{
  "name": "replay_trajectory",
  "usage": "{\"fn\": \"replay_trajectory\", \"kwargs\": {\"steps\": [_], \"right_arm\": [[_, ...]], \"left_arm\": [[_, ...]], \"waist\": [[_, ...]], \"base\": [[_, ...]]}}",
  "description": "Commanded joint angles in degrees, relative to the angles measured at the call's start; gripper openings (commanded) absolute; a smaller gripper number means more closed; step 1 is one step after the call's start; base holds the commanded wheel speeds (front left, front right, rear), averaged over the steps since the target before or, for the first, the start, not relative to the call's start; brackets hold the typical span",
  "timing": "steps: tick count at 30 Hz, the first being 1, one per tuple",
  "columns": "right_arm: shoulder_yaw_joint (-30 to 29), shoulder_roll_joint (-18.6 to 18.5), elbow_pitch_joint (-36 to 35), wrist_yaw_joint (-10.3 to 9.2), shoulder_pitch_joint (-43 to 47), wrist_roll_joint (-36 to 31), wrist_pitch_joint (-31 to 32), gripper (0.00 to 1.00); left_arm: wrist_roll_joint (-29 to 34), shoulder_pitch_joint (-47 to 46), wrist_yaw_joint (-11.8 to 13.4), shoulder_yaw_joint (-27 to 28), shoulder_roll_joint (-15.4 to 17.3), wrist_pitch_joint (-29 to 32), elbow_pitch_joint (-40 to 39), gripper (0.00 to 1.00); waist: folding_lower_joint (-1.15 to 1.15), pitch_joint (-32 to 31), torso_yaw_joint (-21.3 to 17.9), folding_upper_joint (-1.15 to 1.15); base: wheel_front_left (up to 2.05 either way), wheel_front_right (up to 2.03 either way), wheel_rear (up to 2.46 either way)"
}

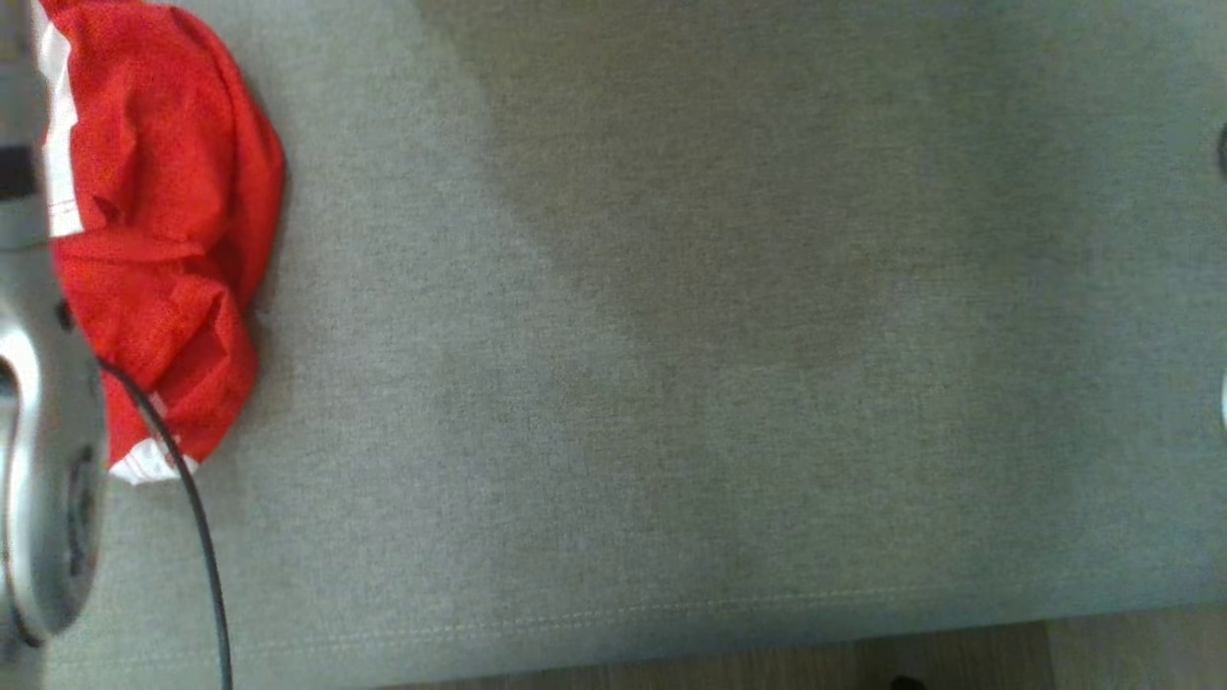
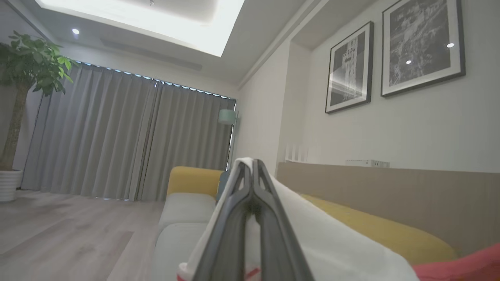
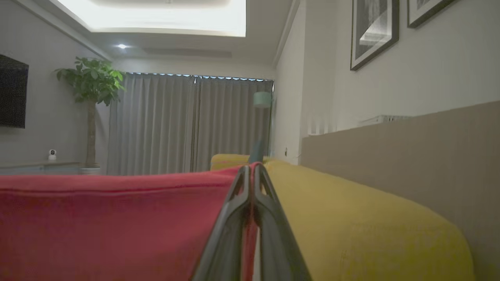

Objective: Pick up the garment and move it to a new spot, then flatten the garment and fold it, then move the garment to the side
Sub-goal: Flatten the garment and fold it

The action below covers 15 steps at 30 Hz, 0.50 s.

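Garment: red mesh cloth with white trim, held up in the air by both grippers. Left gripper: fingers pressed together on a white fold, the cloth draping down both sides. Right gripper: fingers pinched on a red edge. Both point roughly level along the sofa. The silver left arm is just beside the bunched red cloth in the head view.

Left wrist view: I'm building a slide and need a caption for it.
Left gripper shut on the white edge of the garment, above a sofa, curtains and framed pictures behind.
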Motion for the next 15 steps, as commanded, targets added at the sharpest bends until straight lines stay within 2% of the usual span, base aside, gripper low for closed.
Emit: {"fn": "replay_trajectory", "kwargs": {"steps": [1, 7, 11, 15], "right_arm": [[0.83, 1.03, -0.6, 0.42, -0.38, 0.26, -0.36, 0.0], [4.96, 1.69, 2.12, 0.42, 6.67, 2.02, -0.49, 0.0], [10.84, 1.01, 5.22, 0.42, 12.34, 3.97, -0.5, 0.0], [16.34, -0.53, 8.55, 0.42, 16.58, 8.88, -0.43, 0.0]], "left_arm": [[0.26, -0.25, -0.26, 0.47, 1.76, -0.49, -0.95, 0.0], [0.99, 9.02, -1.16, -1.47, 0.49, -0.62, -0.32, 0.0], [1.65, 17.11, -1.32, -2.73, 0.95, -0.63, -1.97, 0.0], [0.67, 25.28, -1.35, -5.88, 2.61, -0.63, -4.44, 0.0]], "waist": [[-0.01, 0.92, 0.46, 0.0], [-0.01, 2.44, 1.07, 0.0], [-0.01, 1.18, 1.56, 0.0], [-0.01, -1.91, 1.94, 0.0]], "base": [[0.0, 0.0, 0.0], [0.0, 0.0, 0.0], [0.0, 0.0, 0.0], [0.0, 0.0, 0.0]]}}
